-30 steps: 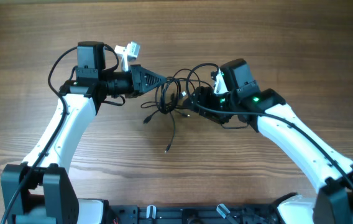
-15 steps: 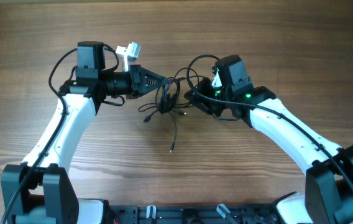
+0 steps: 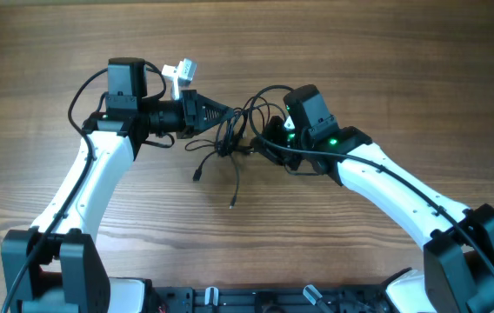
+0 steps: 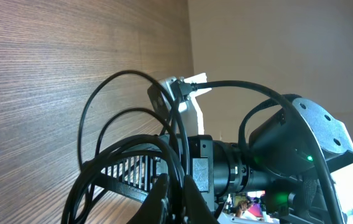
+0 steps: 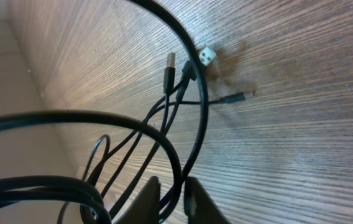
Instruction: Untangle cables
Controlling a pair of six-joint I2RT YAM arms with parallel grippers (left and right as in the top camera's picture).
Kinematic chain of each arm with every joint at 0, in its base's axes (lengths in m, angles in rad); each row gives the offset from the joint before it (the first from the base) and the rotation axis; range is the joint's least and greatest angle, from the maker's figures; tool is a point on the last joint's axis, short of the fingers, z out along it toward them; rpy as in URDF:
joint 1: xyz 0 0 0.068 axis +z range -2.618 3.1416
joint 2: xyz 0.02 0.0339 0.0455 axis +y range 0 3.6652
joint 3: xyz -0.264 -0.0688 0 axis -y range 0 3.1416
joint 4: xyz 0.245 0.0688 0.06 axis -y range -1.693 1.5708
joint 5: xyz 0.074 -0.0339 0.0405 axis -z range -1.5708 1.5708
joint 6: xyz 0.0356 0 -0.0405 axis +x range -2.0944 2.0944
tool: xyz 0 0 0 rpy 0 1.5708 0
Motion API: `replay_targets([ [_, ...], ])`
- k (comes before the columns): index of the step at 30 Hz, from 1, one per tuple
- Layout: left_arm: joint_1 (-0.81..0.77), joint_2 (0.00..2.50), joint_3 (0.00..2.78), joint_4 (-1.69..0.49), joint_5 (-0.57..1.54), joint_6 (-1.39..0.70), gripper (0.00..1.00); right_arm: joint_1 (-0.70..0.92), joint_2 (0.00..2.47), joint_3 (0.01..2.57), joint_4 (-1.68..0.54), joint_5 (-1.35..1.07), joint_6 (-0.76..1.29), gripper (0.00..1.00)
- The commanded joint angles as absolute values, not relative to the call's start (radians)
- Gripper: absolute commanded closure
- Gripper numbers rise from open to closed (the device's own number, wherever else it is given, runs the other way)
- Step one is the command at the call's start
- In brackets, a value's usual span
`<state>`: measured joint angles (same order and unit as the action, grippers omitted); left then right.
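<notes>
The cables (image 3: 230,137) form a tangle of thin black loops above the wooden table between my two arms. Two loose plug ends (image 3: 232,204) trail toward the front. My left gripper (image 3: 227,113) is shut on a bunch of strands at the tangle's left side. In the left wrist view its fingers (image 4: 175,186) pinch the cables (image 4: 127,73), which arc upward. My right gripper (image 3: 263,139) meets the tangle from the right. In the right wrist view it (image 5: 171,196) is closing on a looping cable (image 5: 206,112) that passes between its fingers.
In the right wrist view, a USB plug (image 5: 170,62), a small white block (image 5: 207,56) and a thin plug tip (image 5: 245,95) show against the wood beyond the loops. The right arm's body (image 4: 288,149) fills the left wrist view just past the tangle.
My right gripper has moved left into the tangle and is closing on a strand. The loose cable ends have shifted slightly left. The left arm has held still.
</notes>
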<state>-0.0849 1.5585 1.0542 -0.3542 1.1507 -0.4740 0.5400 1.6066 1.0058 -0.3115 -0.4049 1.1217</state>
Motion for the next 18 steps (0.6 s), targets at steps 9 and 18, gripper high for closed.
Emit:
replay_targets([
  [9, -0.088, 1.535, 1.071, -0.683, 0.655, -0.278, 0.96, 0.527, 1.627, 1.006, -0.553, -0.031, 0.793, 0.96],
  [18, -0.087, 1.535, 1.071, -0.767, 0.371, -0.268, 0.95, 0.401, 1.627, 1.009, -0.617, 0.124, 0.707, 0.96],
])
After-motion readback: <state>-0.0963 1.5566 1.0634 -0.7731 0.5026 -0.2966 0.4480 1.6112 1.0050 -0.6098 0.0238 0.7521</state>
